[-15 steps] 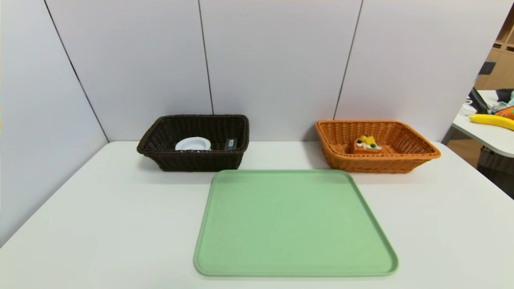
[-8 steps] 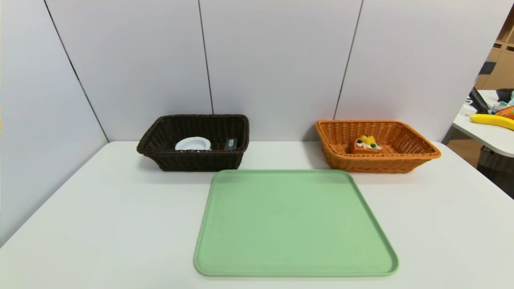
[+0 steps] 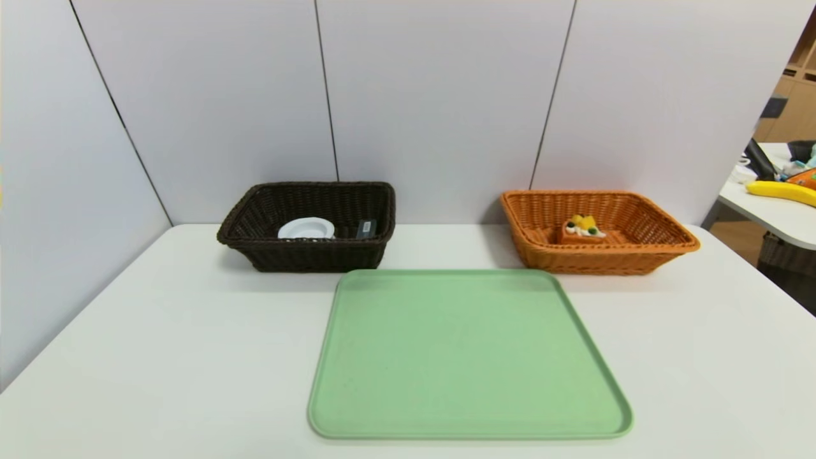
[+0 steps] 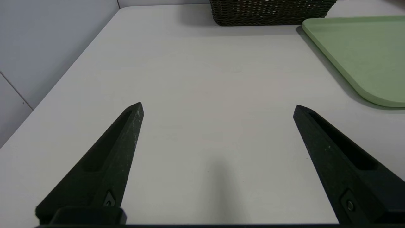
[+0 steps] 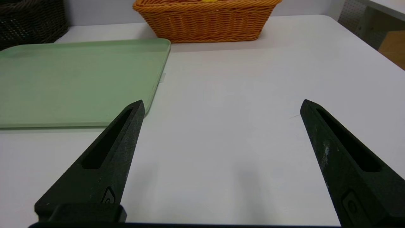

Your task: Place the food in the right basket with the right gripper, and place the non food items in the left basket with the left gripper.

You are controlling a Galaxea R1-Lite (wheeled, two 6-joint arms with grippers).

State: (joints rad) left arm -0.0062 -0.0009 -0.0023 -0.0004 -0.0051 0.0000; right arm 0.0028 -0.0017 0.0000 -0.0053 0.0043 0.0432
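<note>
Watching two parted, empty grippers over one white table (image 3: 191, 331)

My left gripper (image 4: 218, 107) hangs near the table's left side, my right gripper (image 5: 223, 101) near its right; between them lies one green tray (image 3: 468, 357); beyond it I count two baskets: the dark left basket (image 3: 312, 255) holds one white dish (image 3: 306, 228) and one dark item (image 3: 366, 229); the orange right basket (image 3: 593, 261) holds one cake slice (image 3: 581, 231).

White dish (image 3: 306, 228), dark basket (image 3: 308, 255), cake (image 3: 581, 231)
</note>
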